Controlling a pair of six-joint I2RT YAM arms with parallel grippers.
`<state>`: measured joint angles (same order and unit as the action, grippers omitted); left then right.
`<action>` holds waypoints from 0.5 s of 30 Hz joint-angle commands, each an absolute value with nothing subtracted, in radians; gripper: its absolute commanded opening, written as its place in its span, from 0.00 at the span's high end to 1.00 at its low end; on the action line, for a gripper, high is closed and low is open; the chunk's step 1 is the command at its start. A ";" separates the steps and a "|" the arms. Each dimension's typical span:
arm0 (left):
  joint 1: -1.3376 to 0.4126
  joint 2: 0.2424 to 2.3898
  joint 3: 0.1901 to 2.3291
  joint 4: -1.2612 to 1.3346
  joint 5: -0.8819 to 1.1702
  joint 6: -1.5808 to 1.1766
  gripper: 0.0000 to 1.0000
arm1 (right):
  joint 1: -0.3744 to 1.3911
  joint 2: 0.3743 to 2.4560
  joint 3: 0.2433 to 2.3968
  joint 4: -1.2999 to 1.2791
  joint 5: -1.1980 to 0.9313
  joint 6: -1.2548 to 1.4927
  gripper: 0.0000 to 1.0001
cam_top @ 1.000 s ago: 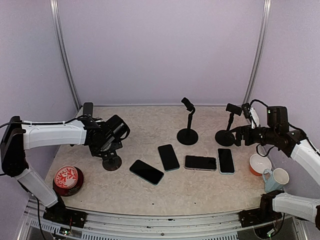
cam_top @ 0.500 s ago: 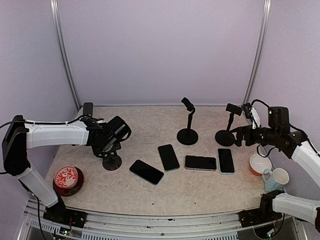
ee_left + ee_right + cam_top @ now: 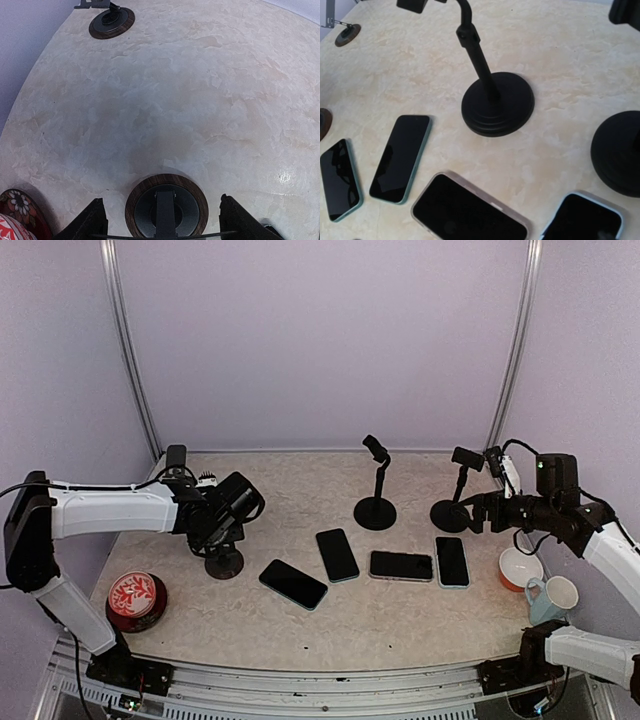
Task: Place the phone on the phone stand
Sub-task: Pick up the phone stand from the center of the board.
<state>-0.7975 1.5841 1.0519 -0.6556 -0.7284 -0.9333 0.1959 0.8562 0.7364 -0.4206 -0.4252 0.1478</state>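
Several dark phones lie flat in a row mid-table; the nearest to my left arm is the phone (image 3: 293, 583), then the phone (image 3: 337, 554). In the left wrist view, a phone stand (image 3: 166, 204) with a wood-rimmed round base sits right under my left gripper (image 3: 165, 227). Its post rises between the fingers (image 3: 92, 222), and its thin top bar reaches both of them. My right gripper (image 3: 478, 512) hovers by a black stand (image 3: 450, 515). Its fingers are out of the right wrist view, which shows another black stand (image 3: 497, 102) and a silver-edged phone (image 3: 470, 210).
A red tin (image 3: 135, 598) sits front left. At the right edge are an orange bowl (image 3: 520, 567) and a pale mug (image 3: 555, 595). One more wood-based stand (image 3: 111, 22) is at the back left corner. Purple walls close in the table.
My left gripper's fingers have come closer together around the top of the stand, and that arm has edged slightly right. The right arm and the phones have not moved.
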 commanded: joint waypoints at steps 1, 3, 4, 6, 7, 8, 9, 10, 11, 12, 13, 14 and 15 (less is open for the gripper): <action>-0.807 1.531 1.108 -0.583 -0.764 -0.802 0.43 | 0.206 0.843 0.723 -0.405 -0.419 0.152 0.00; -0.804 1.526 1.125 -0.565 -0.772 -0.759 0.43 | 0.206 0.838 0.724 -0.409 -0.419 0.152 0.00; -0.799 1.528 1.139 -0.556 -0.772 -0.739 0.43 | 0.207 0.838 0.725 -0.410 -0.419 0.152 0.00; -0.787 1.538 1.167 -0.547 -0.768 -0.701 0.43 | 0.207 0.836 0.727 -0.412 -0.419 0.150 0.00; -0.779 1.543 1.182 -0.539 -0.764 -0.681 0.43 | 0.207 0.836 0.728 -0.414 -0.420 0.150 0.00; -0.771 1.549 1.194 -0.528 -0.756 -0.658 0.43 | 0.208 0.834 0.729 -0.415 -0.420 0.150 0.00; -0.764 1.554 1.208 -0.512 -0.748 -0.630 0.43 | 0.206 0.833 0.729 -0.415 -0.420 0.150 0.00; -0.755 1.559 1.217 -0.492 -0.743 -0.601 0.43 | 0.207 0.833 0.729 -0.417 -0.420 0.150 0.00; -0.747 1.564 1.227 -0.474 -0.736 -0.575 0.43 | 0.206 0.831 0.730 -0.417 -0.420 0.150 0.00; -0.735 1.569 1.238 -0.455 -0.727 -0.543 0.44 | 0.207 0.831 0.731 -0.419 -0.422 0.151 0.00; -0.723 1.575 1.246 -0.434 -0.714 -0.520 0.44 | 0.207 0.829 0.732 -0.421 -0.423 0.152 0.00; -0.708 1.581 1.256 -0.418 -0.693 -0.502 0.44 | 0.207 0.828 0.733 -0.423 -0.424 0.153 0.00; -0.694 1.589 1.265 -0.401 -0.678 -0.485 0.44 | 0.207 0.826 0.734 -0.425 -0.425 0.153 0.00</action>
